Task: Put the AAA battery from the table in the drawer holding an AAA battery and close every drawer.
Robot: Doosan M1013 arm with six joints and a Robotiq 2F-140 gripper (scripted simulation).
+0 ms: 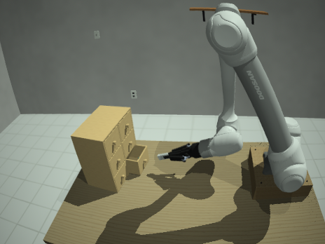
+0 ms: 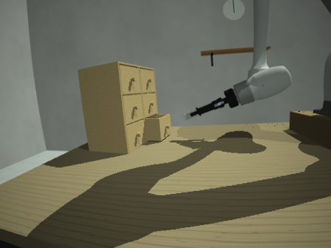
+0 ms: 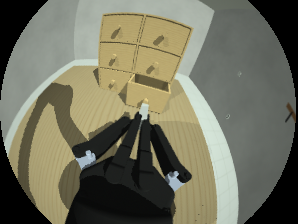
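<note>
Reading DOOSAN on arm (image 1: 264, 102), hand (image 1: 168, 155) (image 2: 197, 111) (image 3: 144, 109) closed, drawer (image 1: 137, 161) (image 2: 158, 128) (image 3: 149, 95) open

Chest (image 1: 94, 154) (image 2: 101, 110) (image 3: 120, 48) upright; bottom drawer (image 1: 134, 167) (image 2: 159, 129) (image 3: 148, 95) partly open.

Closed jaws (image 2: 187, 115) just off the chest's (image 2: 103, 107) open bottom drawer (image 2: 156, 129), above the table (image 2: 200, 178).

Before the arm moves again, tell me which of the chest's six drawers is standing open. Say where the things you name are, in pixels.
The bottom drawer in the right-hand column (image 1: 143, 163) (image 2: 162, 129) (image 3: 149, 95), seen facing the fronts: it alone juts out, its open top showing.
</note>
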